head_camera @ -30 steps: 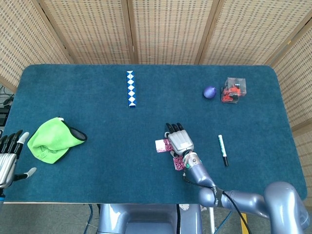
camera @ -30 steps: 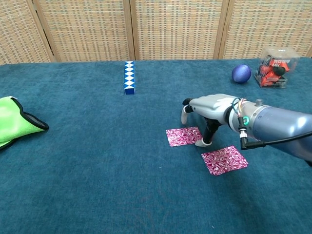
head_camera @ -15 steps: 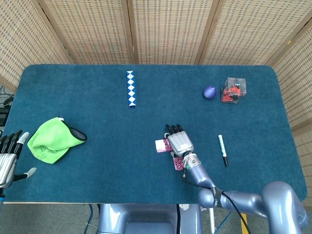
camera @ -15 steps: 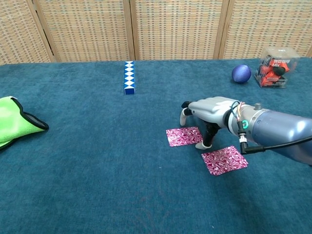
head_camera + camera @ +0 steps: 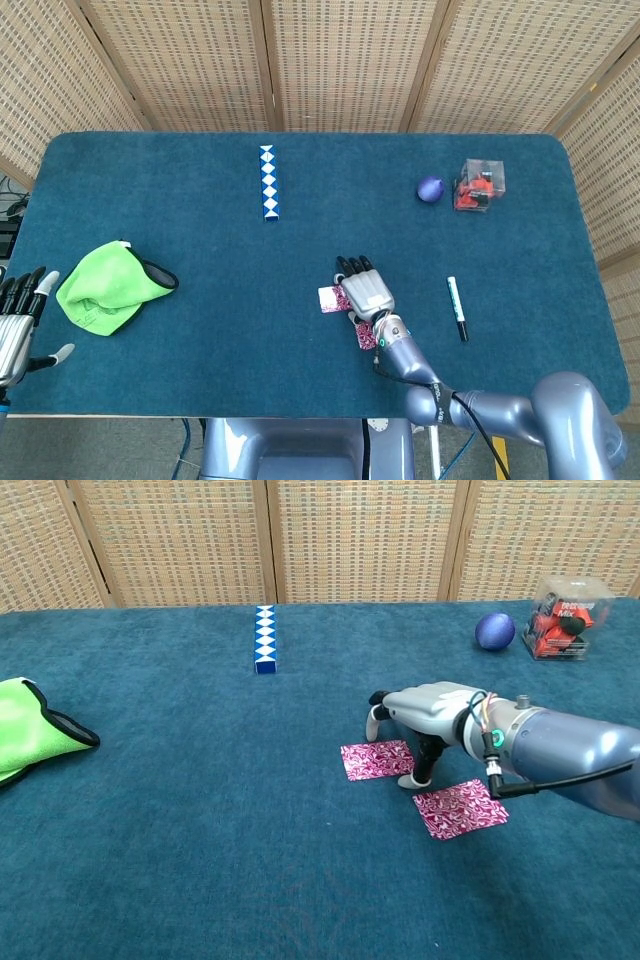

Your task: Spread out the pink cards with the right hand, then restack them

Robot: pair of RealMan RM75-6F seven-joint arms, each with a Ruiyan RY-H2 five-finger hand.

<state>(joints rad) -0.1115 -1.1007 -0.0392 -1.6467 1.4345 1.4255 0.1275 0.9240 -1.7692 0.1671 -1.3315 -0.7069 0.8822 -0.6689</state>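
Two cards (image 5: 377, 760) (image 5: 460, 808) lie apart; the right hand (image 5: 425, 715), fingers arched down and holding nothing, has crept leftward over the far one, probably gathering.

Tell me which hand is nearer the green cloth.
Left. The left hand sits at the table's near left edge, just beside the green cloth. The right hand is far off, over the pink cards mid-table.

The right hand (image 5: 425, 708) has a pale grey shell, dark fingers (image 5: 350, 265), a silver-blue forearm and black cable.
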